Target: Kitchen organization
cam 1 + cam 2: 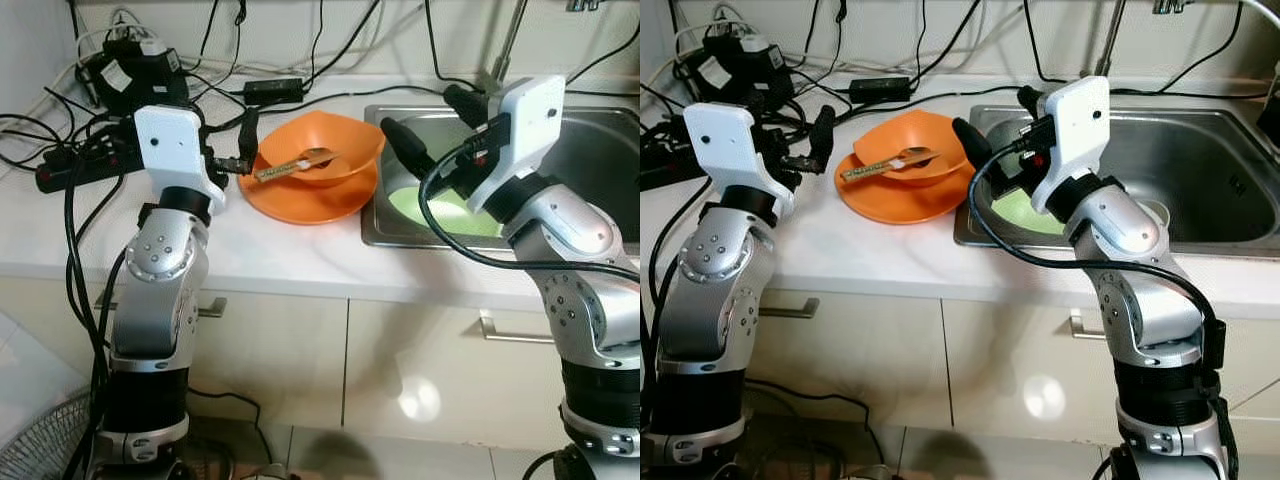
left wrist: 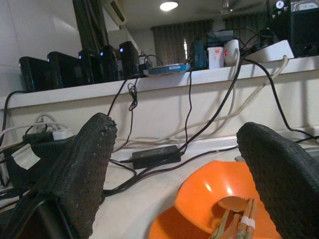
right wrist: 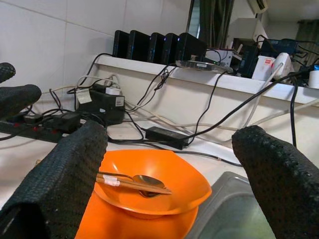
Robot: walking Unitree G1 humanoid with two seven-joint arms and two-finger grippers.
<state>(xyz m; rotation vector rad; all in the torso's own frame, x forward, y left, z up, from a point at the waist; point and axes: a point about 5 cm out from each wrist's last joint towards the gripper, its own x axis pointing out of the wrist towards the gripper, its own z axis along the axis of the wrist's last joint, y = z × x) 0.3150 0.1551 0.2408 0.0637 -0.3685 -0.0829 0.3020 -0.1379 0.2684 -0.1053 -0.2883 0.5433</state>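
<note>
White countertop [image 1: 300, 250] runs across the middle of the head views, steel sink [image 1: 590, 150] at right. Orange bowl [image 1: 325, 145] sits tilted on an orange plate [image 1: 300, 205], upper centre of the frame, just left of the sink edge. A spoon [image 1: 318, 156] and a pair of chopsticks [image 1: 285, 168] lie in the bowl, handles pointing left over the rim. Left gripper [image 1: 235, 145] is raised at upper left, fingers spread apart and holding nothing, tips close to the bowl's left side; contact is hard to judge, it looks just short. Right gripper [image 1: 435, 125] is at upper right over the sink's left end, fingers [image 1: 405, 145] wide apart, empty. A pale green plate [image 1: 445, 210] lies in the sink below that gripper, partly hidden by the arm. Black power strip [image 1: 75, 165] and tangled black cables [image 1: 270, 92] fill the upper left corner along the wall. In the wrist views, the bowl with spoon and chopsticks sits between each pair of black fingers [image 2: 82, 169], a black adapter [image 3: 162, 134] behind it on the counter. Cabinet handle [image 1: 510, 330] at lower right, a fan grille [image 1: 40, 450] at bottom left.
</note>
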